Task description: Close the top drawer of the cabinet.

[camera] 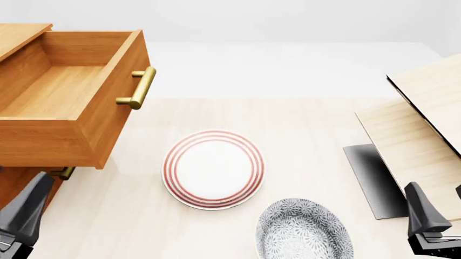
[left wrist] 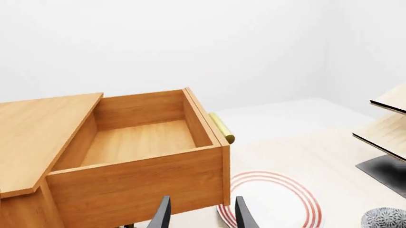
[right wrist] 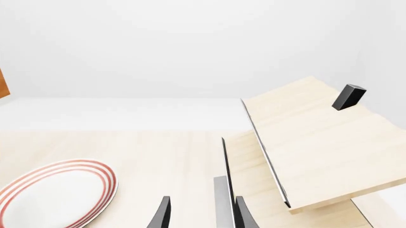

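Cabinet (camera: 21, 32) at far left of table (camera: 303, 124). Top drawer (camera: 68, 97) pulled fully out, bare inside, brass handle (camera: 138, 88) facing right. Striped plate (camera: 213, 169) mid-table, patterned bowl (camera: 304, 229) nearer. Left gripper (left wrist: 201, 213) beside drawer's side, jaws apart, holding nothing. Right gripper (right wrist: 201, 213) likewise parted, unladen.

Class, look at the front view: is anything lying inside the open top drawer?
No: the top drawer stands pulled out from the cabinet, and its plain wooden floor and walls show bare, with nothing resting on them.
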Robot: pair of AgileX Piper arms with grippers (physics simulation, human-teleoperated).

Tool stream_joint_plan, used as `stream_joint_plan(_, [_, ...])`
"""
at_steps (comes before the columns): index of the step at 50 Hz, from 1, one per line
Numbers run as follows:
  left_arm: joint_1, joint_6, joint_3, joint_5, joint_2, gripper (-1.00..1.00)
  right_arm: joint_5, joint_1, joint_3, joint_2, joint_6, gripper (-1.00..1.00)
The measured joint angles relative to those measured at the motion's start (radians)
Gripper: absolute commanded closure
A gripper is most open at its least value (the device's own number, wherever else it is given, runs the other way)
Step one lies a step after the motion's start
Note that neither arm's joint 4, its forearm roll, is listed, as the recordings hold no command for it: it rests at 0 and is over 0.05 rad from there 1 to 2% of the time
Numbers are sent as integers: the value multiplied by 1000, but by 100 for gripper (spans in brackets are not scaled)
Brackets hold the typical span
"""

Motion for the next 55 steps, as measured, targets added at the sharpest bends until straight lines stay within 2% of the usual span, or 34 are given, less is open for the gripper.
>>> stream_joint_plan(12, [-196,1,-126,-17,125,-100,-1,0,0,1,0,-100])
stream_joint_plan(19, [-326,37,-213,-61,241,-100,-1,0,0,1,0,-100])
stream_joint_plan(32, [-516,117,-354,-179,479,-100,2,0,0,-2,0,-100])
stream_joint_plan(46, [-648,196,-529,-266,747,-100,5,0,0,-5,0,-100])
stream_joint_plan(55, [-694,234,-647,-279,892,-100,5,0,0,-4,0,-100])
